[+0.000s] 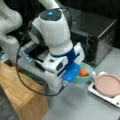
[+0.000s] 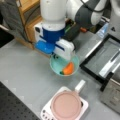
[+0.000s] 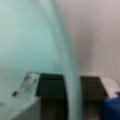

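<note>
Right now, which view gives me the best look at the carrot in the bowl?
The front view from above: the carrot lies in plain sight inside the teal bowl, just beside the gripper. The lower front view shows only part of the carrot past the arm. The wrist view shows the bowl's rim up close, no carrot.

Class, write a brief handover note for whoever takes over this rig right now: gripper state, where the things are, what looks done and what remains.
Gripper: down at the rim of the teal bowl, rim between its fingers in the wrist view; grip unclear.
Bowl: on the grey table, holding an orange carrot-like piece.
Nearby: pink pan on a white hob; toaster oven behind.
Done: gripper is at the bowl.
Left: bowl not lifted.
</note>
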